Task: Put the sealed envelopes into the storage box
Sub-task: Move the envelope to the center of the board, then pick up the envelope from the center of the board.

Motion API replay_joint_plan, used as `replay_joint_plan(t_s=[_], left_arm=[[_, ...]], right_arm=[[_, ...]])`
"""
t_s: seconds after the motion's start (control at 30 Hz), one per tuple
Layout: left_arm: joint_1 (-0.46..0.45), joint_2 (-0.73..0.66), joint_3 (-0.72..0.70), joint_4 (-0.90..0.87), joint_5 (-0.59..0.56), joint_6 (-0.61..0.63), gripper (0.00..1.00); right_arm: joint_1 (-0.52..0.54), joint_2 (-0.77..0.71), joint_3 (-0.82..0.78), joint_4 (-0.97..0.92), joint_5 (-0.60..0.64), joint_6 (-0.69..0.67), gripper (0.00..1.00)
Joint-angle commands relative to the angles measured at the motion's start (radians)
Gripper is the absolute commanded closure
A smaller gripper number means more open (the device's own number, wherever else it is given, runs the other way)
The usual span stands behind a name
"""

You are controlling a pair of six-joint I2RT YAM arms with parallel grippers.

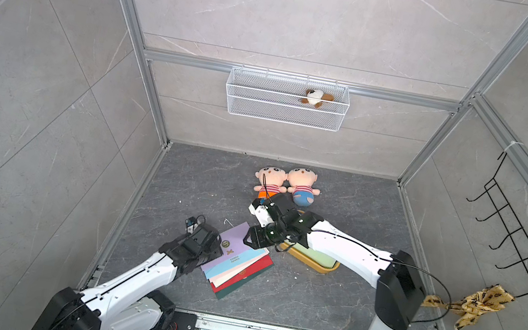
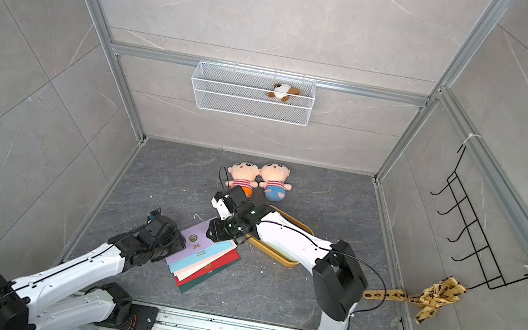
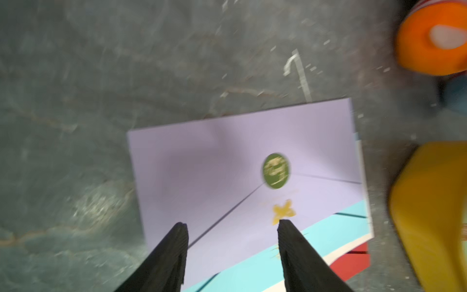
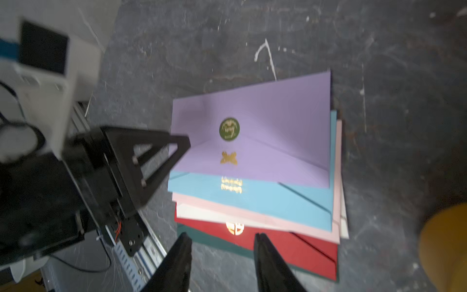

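Pale-green envelope (image 1: 311,255) inside storage box (image 1: 317,268) — visible in top views only.

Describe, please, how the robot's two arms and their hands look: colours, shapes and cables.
The left arm and the right arm have smooth white shell links joined by boxy black joints. A thin black cable runs outside the right arm. The left hand and the right hand each have two black tapering fingers, which look like open triangular frames from the side.

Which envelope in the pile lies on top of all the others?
The lilac envelope with the round green seal: its whole face shows, while the blue, pink and red ones show only strips beneath it.
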Motion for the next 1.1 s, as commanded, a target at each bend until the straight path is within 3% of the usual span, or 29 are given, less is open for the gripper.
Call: replay_joint_plan(t_s=[0.0, 0.23, 0.33, 0.6, 0.8, 1.07], left_arm=[[-0.004, -0.003, -0.046, -0.014, 0.02, -0.067, 0.42], [-0.002, 0.058, -0.071, 0.05, 0.009, -0.07, 0.5], [-0.003, 0.051, -0.077, 0.052, 0.009, -0.071, 0.51], [-0.003, 0.017, -0.091, 0.036, 0.004, -0.075, 0.52], [-0.003, 0.015, -0.096, 0.04, 0.003, -0.073, 0.52], [-0.002, 0.017, -0.099, 0.036, -0.007, -0.062, 0.52]], right_arm=[[-0.01, 0.147, 0.178, -0.081, 0.032, 0.001, 0.56], [-0.077, 0.433, 0.518, -0.228, 0.005, -0.053, 0.58], [-0.082, 0.53, 0.685, -0.353, 0.05, -0.104, 0.58], [-0.1, 0.675, 1.0, -0.613, 0.157, -0.158, 0.57], [-0.102, 0.769, 1.176, -0.762, 0.181, -0.197, 0.54], [-0.105, 0.847, 1.285, -0.83, 0.132, -0.226, 0.53]])
